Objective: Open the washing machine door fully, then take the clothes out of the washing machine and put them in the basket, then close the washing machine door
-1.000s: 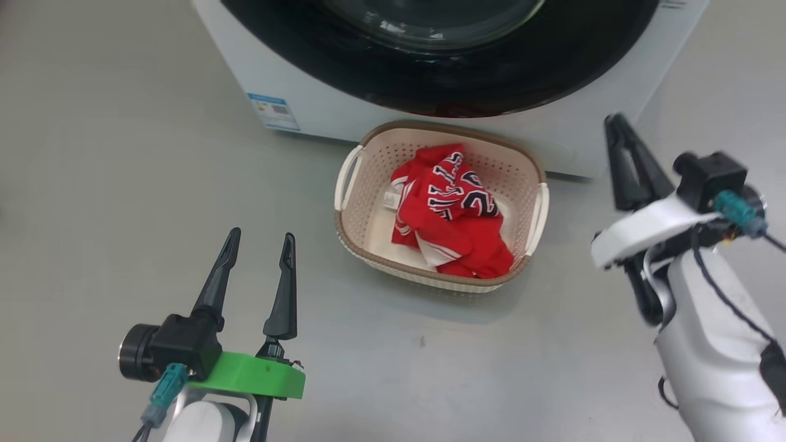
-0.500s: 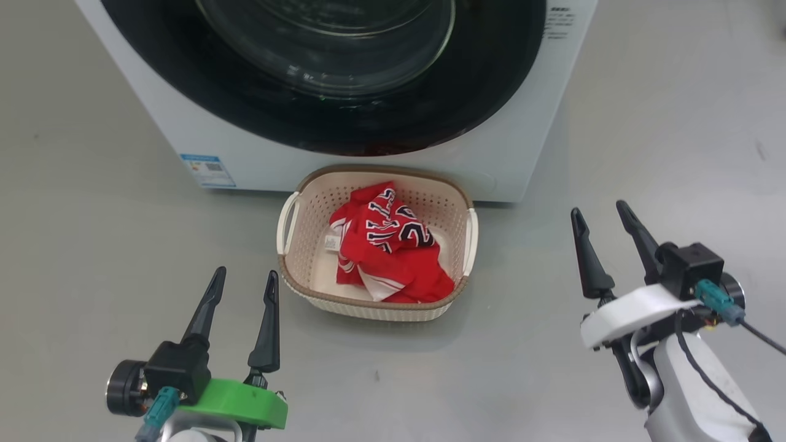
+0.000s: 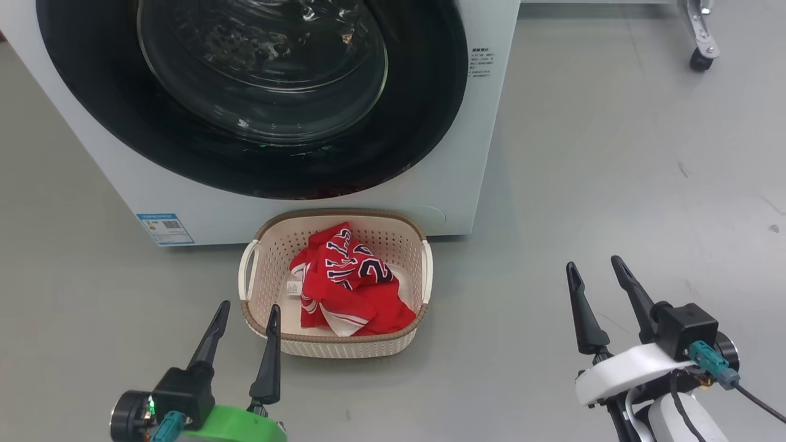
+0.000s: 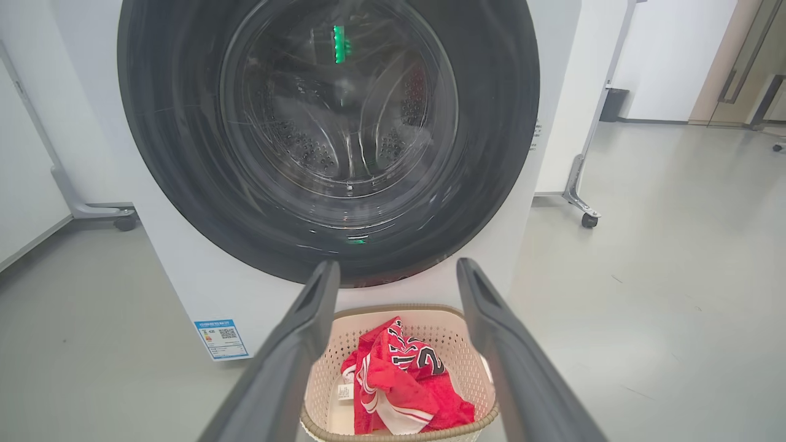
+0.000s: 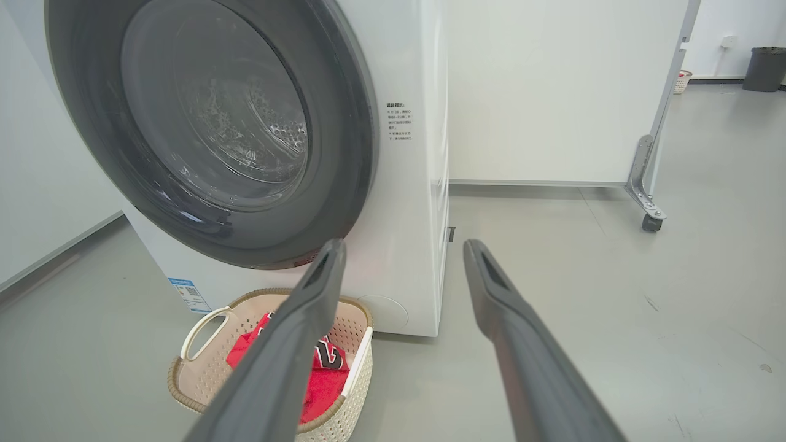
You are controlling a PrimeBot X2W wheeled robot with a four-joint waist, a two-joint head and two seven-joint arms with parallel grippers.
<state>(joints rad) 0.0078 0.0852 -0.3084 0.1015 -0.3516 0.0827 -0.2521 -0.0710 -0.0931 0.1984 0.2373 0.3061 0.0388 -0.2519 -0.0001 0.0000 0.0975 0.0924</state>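
1. One heap of red clothes (image 3: 350, 282) lies in the basket (image 3: 344, 348). They look soft, light and floppy; pinch a thick fold on top.
2. The basket sits at 6 o'clock under the shut washing machine door (image 3: 424, 110); the drum (image 4: 344, 135) looks empty.
3. Left gripper (image 3: 249, 306) at 7 o'clock, right gripper (image 3: 594, 263) at 4 o'clock: both wide, holding nothing.

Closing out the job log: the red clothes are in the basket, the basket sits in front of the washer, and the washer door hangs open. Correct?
No: the washing machine door is shut, flush against the washing machine, as the left wrist view shows. The clothes do lie in the basket in front of it.
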